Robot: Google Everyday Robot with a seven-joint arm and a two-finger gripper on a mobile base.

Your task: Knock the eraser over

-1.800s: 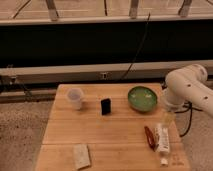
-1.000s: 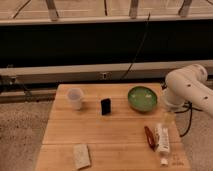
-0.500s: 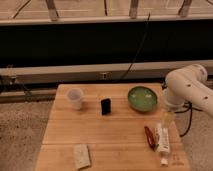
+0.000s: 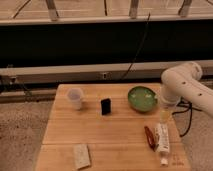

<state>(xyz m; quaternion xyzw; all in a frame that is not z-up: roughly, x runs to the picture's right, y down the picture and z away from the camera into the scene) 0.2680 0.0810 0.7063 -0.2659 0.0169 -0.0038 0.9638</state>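
The eraser point(image 4: 105, 106), a small matte black block, stood upright on the pale wooden tabletop point(image 4: 115, 135). My gripper point(image 4: 164, 116) hung near the right edge, just beside the round glossy green bowl point(image 4: 142, 98). I could not tell its opening.

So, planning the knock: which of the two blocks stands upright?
The black eraser, between cup and bowl; the pale pad lies flat at the front edge. The gripper hangs right of the bowl.

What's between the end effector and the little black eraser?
In the camera view, the green bowl lies between the eraser and the end effector, which hangs at the table's right side.
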